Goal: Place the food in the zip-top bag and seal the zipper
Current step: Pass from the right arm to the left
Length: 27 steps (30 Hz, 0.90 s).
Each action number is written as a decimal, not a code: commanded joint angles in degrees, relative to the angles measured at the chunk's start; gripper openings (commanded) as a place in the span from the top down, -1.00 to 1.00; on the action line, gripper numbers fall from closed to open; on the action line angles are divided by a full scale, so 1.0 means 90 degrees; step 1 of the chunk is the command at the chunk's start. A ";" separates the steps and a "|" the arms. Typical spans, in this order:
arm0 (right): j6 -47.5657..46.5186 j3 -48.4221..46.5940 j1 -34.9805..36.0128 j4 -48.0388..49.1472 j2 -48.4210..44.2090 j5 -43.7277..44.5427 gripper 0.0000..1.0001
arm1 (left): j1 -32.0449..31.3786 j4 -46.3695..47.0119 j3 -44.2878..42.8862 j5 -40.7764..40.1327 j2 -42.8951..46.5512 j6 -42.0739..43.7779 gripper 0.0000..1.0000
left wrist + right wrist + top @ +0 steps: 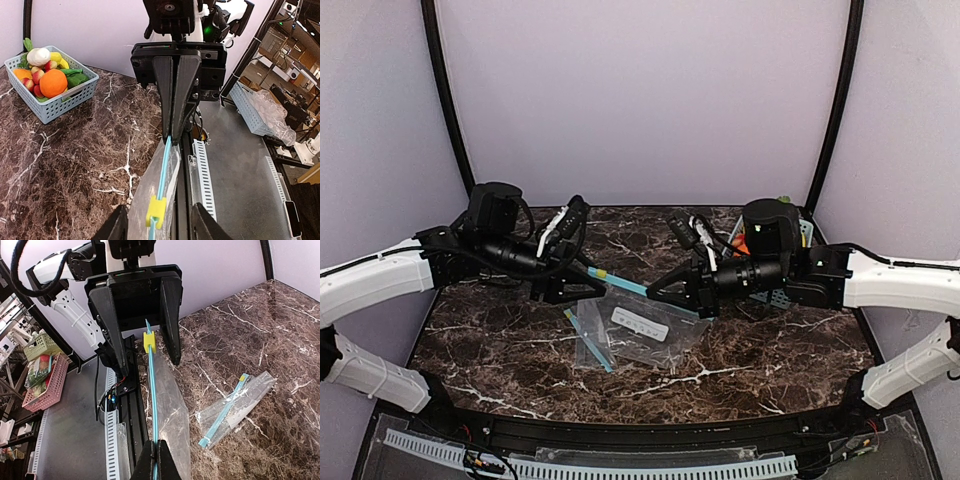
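Note:
A clear zip-top bag (pixel 642 325) with a blue zipper strip (pixel 153 390) is stretched in the air between my two grippers. My right gripper (pixel 158 461) is shut on one end of the strip. At the other end, my left gripper (pixel 160 226) stands open, one finger on each side of the yellow slider (pixel 156 212) and not touching it. The food sits in a light blue basket (pixel 60 107) at the table's back right: an orange ball (pixel 53 83), a white piece (pixel 38 56), a yellow piece (pixel 56 57) and green pieces (pixel 76 79).
A second zip-top bag (pixel 236 407) lies flat on the marble table (pixel 750 360) just left of the held one. A black rail with a white slotted cable duct (pixel 590 465) runs along the near edge. The basket stands behind the right arm (pixel 770 270).

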<state>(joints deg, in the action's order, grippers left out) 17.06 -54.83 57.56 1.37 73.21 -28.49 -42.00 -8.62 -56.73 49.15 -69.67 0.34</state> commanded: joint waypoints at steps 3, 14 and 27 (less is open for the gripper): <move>0.0126 0.0026 -0.0082 0.0265 -0.0041 -0.0135 1.00 | 0.0021 -0.0036 0.0050 0.0230 -0.0013 0.0002 0.09; 0.0272 0.0170 -0.0204 0.0445 -0.0115 -0.0280 1.00 | 0.0021 -0.0045 0.0040 0.0341 -0.0090 0.0016 0.30; 0.0230 0.0155 -0.0224 0.0358 -0.0066 -0.0373 1.00 | 0.0021 -0.0047 0.0059 0.0236 -0.0062 0.0045 0.99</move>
<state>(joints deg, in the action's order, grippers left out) 19.05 -53.95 55.92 3.44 73.14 -30.57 -42.00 -8.67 -56.73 50.76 -70.50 0.27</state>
